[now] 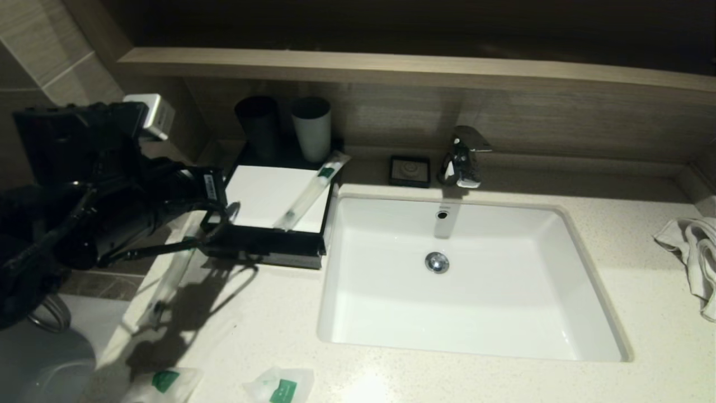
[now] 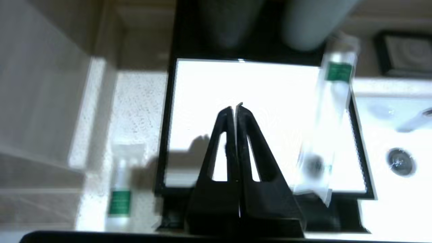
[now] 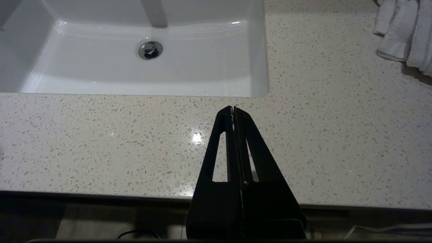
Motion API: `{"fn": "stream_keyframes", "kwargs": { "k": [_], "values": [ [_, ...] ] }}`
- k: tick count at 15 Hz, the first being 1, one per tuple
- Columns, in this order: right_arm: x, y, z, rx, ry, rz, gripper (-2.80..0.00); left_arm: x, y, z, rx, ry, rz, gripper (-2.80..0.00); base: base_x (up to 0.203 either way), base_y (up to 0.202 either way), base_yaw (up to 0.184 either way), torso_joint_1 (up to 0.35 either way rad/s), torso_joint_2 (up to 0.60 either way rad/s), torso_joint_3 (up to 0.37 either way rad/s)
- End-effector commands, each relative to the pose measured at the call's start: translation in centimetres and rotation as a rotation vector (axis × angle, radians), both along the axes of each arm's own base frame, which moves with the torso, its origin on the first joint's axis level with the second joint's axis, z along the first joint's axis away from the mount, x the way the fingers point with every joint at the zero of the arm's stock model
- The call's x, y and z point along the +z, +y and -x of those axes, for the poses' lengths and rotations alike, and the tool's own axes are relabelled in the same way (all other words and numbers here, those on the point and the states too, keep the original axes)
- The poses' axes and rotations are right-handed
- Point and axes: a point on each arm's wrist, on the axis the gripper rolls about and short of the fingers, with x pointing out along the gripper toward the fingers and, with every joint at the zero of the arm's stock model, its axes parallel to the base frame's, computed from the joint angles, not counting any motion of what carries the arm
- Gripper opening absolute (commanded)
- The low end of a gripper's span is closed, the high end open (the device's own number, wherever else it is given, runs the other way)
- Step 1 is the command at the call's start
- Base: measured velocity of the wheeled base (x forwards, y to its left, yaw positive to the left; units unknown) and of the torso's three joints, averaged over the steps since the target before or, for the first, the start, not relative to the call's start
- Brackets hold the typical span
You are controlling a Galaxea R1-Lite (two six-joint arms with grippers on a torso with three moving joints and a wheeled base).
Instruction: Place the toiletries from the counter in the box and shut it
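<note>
Your left gripper point(image 2: 235, 108) hangs over the box point(image 2: 243, 101) with jaws pressed together, empty. One long packet point(image 2: 332, 111) lies on the box's white top, another point(image 1: 168, 280) on the counter point(image 1: 268, 313) beside it; two pouches point(image 1: 279, 386) lie near the counter's front edge. Your right gripper point(image 3: 233, 108) is closed, parked above bare counter.

I see a speckled cream counter point(image 3: 337, 135) around a plain white sink point(image 1: 503, 330). The box point(image 1: 263, 249) is black with a flat white top. Both long packets point(image 1: 310, 190) point(image 2: 119, 189) are translucent white with green bands, and the two clear pouches point(image 1: 279, 386) point(image 1: 165, 382) carry green labels. One cup point(image 1: 258, 126) is black, the other point(image 1: 311, 127) grey. The towel point(image 1: 693, 252) is white, the soap dish point(image 1: 410, 169) black.
</note>
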Motion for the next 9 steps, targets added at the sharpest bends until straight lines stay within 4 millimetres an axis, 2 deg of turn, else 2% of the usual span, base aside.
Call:
{"fn": "stream_keyframes", "kwargs": {
  "k": [1, 9],
  "values": [
    [0.0, 0.0, 0.0, 0.000, 0.000, 0.000, -2.80, 0.3, 0.1, 2.9, -0.035, -0.003, 0.003, -2.80, 0.000, 0.000, 0.000, 0.000, 0.00, 0.000],
    [0.0, 0.0, 0.0, 0.001, 0.000, 0.000, -2.80, -2.1, 1.4, 7.6, -0.052, 0.073, -0.008, -2.80, 0.000, 0.000, 0.000, 0.000, 0.00, 0.000]
  ]
}}
